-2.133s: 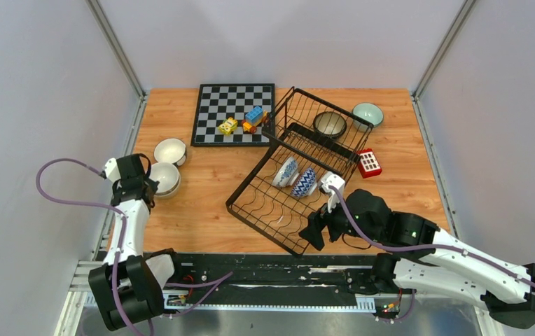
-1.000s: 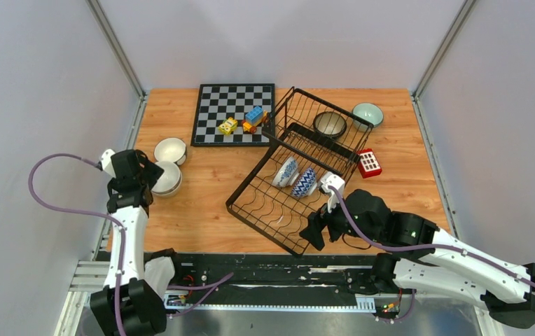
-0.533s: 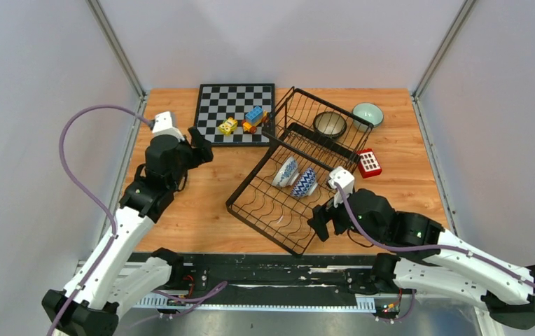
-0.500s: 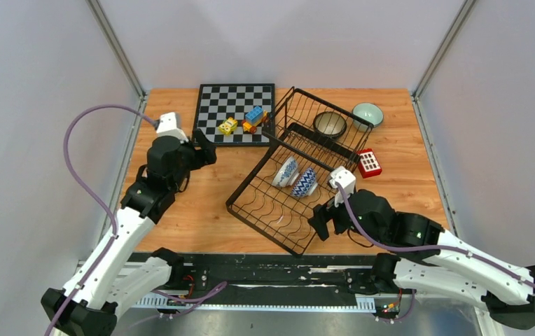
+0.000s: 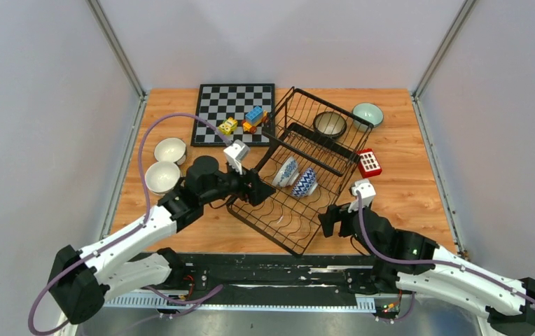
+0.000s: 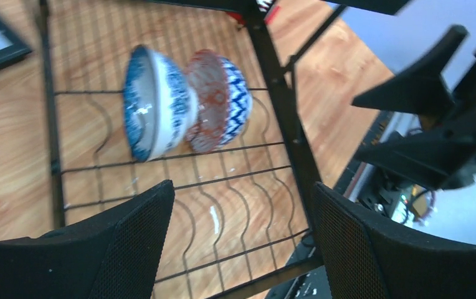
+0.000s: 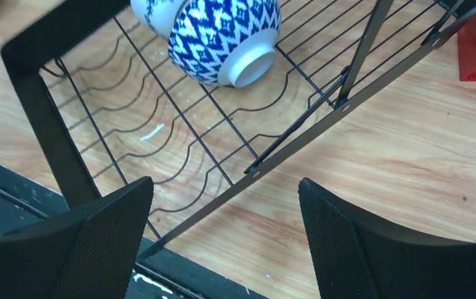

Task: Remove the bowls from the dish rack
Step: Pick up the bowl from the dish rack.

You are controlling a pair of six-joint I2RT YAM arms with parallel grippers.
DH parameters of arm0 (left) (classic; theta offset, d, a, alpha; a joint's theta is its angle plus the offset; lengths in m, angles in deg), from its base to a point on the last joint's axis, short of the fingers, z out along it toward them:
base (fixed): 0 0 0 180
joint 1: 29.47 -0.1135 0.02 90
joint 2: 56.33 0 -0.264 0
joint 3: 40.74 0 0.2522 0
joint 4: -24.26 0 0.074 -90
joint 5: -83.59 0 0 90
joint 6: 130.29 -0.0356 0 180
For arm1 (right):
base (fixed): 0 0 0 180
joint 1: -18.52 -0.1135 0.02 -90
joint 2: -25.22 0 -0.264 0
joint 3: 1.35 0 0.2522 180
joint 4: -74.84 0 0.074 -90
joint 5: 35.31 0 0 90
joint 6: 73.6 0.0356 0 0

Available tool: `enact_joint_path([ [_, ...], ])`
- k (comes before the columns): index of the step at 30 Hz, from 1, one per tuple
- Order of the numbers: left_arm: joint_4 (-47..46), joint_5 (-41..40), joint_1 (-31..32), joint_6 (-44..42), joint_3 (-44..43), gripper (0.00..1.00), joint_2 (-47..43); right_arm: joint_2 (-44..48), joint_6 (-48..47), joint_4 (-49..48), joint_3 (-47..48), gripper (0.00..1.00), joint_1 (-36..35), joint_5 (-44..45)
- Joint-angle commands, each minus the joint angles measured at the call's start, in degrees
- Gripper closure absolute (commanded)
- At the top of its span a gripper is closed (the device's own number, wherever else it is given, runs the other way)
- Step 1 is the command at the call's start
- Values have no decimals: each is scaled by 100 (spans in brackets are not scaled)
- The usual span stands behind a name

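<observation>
Risk: left gripper, wide and empty at the dish rack, could snag wire or topple the leaning bowls; right gripper gapes empty too

Black dish rack walls ring the patterned bowls; open from above; near grid floor free.

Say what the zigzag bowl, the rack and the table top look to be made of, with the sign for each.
Zigzag bowl: probably glazed ceramic; glossy blue-and-white pattern, plain white foot ring.
Rack: likely metal wire, coated matt black; thin stiff rods joined to flat bars.
Table top: wood or wood-look laminate, which is unclear; grain lines, smooth surface.
</observation>
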State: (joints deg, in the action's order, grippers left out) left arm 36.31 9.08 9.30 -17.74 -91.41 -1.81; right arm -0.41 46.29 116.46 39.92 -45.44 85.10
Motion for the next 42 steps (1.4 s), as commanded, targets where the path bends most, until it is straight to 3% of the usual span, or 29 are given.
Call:
enact_joint_path([
  [1, -1147, 330, 473, -355, -192, 18, 507, 460, 394, -341, -342, 11, 16, 354],
  [6, -2980, 402, 796, -181, 154, 27, 1446, 668, 468, -351, -460, 13, 15, 293],
  [9, -3477, 193, 876, -384, 121, 33, 1925, 719, 382, -269, -397, 14, 11, 233],
  [14, -3394, 97, 878, -848, -137, 39, 2413, 870, 283, -143, -359, 14, 16, 135],
  [27, -2741, 394, 874, -1310, -744, 41, 3194, 1379, 330, -25, -557, 14, 13, 7],
  [42, -2810, 496, 876, -998, -829, 44, 3759, 1528, 339, 132, -481, 14, 16, -36],
])
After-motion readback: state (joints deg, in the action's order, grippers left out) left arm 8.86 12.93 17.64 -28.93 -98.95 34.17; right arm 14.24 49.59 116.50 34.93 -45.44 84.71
